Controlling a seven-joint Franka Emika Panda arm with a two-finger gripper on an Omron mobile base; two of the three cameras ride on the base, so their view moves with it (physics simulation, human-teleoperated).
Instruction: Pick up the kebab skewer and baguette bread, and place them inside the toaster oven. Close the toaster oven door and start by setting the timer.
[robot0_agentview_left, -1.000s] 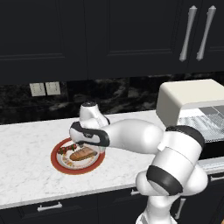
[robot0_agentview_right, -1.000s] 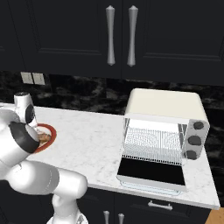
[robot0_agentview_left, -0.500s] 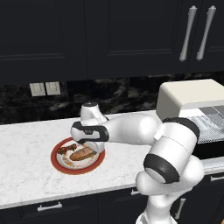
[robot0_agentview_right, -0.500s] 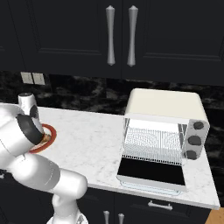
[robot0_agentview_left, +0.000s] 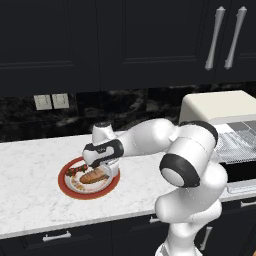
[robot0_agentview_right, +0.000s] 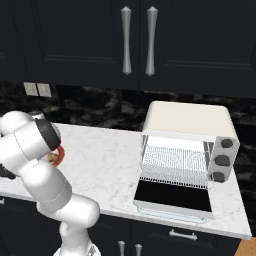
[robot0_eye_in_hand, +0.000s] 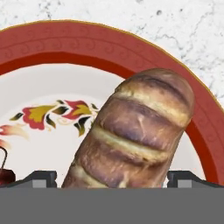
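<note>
The baguette bread (robot0_eye_in_hand: 140, 131), golden-brown and scored, lies on a red-rimmed plate (robot0_agentview_left: 67, 187) on the left of the counter. Beside it on the plate lies the kebab skewer (robot0_agentview_left: 76, 171), red and dark green; a red chunk of it (robot0_eye_in_hand: 4, 176) shows in the hand view. My gripper (robot0_agentview_left: 102, 171) is down over the plate and open. Its fingertips (robot0_eye_in_hand: 42, 178) stand on either side of the loaf's near end, with the gripper (robot0_eye_in_hand: 113, 180) not closed on it. The cream-white toaster oven (robot0_agentview_right: 187, 120) stands on the right. The toaster oven door (robot0_agentview_right: 172, 196) is folded down flat.
The oven's wire rack (robot0_agentview_right: 175, 162) is bare, and its knobs (robot0_agentview_right: 222, 160) sit on the right side of its front. Black wall cabinets with silver handles (robot0_agentview_right: 137, 40) hang above. Wall outlets (robot0_agentview_left: 52, 101) are behind the plate. The white marble counter (robot0_agentview_right: 100, 165) runs between plate and oven.
My hand has stayed over the plate, settling slightly toward the loaf, while the elbow has swung up and to the left. The jaws have stayed open. Nothing on the plate has moved.
</note>
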